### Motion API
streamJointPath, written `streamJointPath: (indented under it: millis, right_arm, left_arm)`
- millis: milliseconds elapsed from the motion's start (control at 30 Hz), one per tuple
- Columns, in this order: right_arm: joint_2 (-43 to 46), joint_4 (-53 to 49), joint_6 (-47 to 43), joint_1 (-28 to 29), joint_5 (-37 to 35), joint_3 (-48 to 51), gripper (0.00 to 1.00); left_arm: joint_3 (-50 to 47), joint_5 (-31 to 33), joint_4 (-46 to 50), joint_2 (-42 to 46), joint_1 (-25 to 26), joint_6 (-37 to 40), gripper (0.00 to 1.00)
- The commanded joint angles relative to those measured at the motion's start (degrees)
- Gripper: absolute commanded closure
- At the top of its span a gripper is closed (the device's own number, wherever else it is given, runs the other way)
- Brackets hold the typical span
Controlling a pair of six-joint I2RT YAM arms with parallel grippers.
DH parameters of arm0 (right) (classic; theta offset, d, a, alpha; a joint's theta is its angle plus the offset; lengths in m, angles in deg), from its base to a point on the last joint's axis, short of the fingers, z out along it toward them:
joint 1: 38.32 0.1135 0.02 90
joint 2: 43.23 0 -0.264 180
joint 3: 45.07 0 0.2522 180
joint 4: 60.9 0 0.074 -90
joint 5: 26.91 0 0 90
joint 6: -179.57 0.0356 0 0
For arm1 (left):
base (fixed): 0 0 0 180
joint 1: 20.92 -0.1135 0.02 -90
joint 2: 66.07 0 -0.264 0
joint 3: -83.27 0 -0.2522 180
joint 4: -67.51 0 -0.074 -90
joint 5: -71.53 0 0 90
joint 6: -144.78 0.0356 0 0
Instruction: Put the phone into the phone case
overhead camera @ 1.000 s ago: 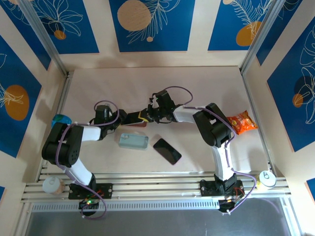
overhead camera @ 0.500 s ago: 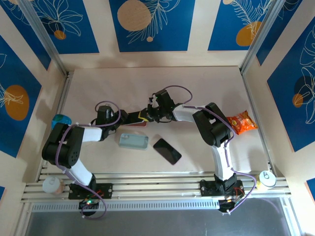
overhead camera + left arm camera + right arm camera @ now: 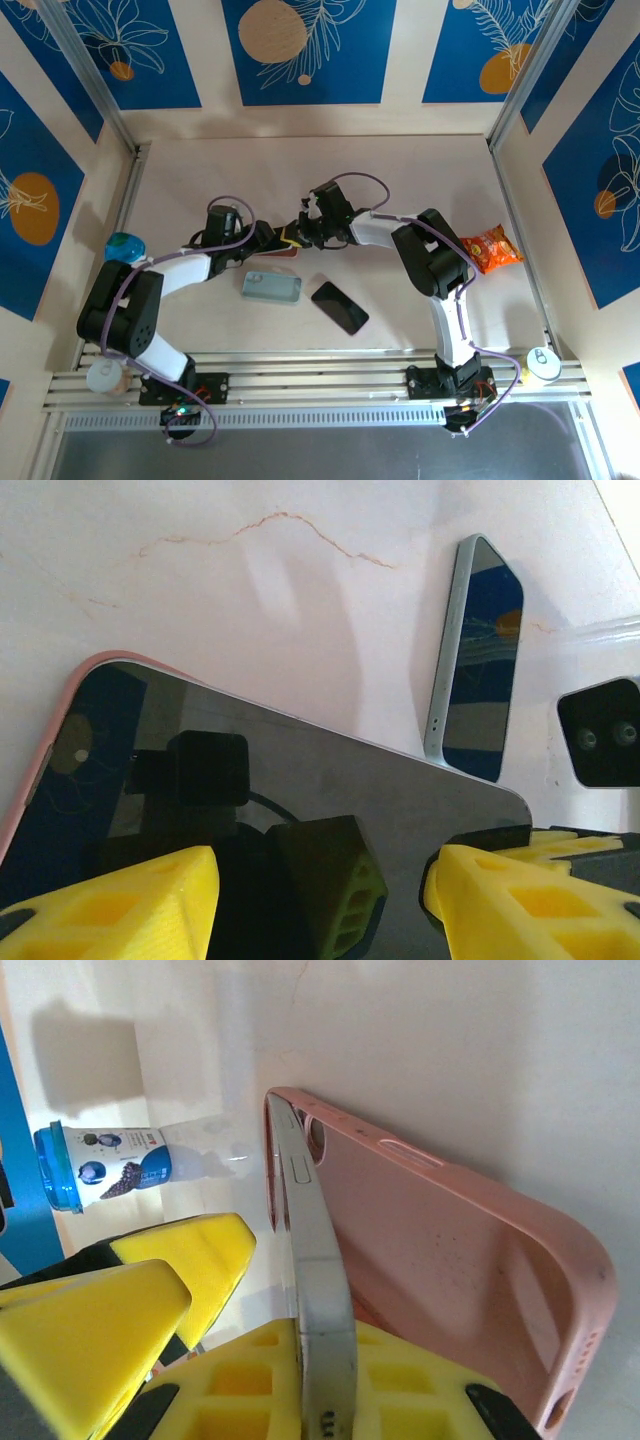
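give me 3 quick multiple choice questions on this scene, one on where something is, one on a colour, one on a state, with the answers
1. Where does the black phone lie?
A. on the table, right of the light blue phone
B. on the snack bag
C. inside a case

2. What colour is the case at the held phone?
A. black
B. pink
C. green

3. How is the right end effector?
A. wide open
B. shut on the held phone's edge
C. resting on a can

Answers: 1 A, the top view shows it flat beside the blue one. 2 B, both wrist views show a pink rim. 3 B, its yellow fingers pinch the silver edge.
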Motion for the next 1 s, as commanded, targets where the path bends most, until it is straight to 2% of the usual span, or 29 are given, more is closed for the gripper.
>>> streamJointPath:
  millis: [0,167,333,567,967]
  right_arm:
    - [-1.8,-12.7,-1.7,1.5,-4.6,0.3,0.86]
    - [-1.4,-16.3,-2.8,1.5,-5.5,-1.7,0.74]
    - [-1.3,-18.9,-3.3,1.5,-6.3,-3.3,0.67]
    - [-1.4,-23.6,-4.5,1.6,-7.6,-6.4,0.42]
    - [-1.7,-29.6,-5.1,1.7,-9.0,-11.0,0.26]
  left_arm:
    - [0.5,-1.4,1.9,0.6,-0.1,0.7,0.40]
    - [-1.0,-1.4,-0.4,1.3,-0.4,-0.6,0.40]
    - [-1.1,-1.7,-0.2,2.5,-0.8,-0.5,0.39]
    - [-1.4,-2.3,-0.1,3.8,-2.0,0.0,0.39]
    - [-0.5,-3.2,-0.2,2.6,-2.9,1.4,0.38]
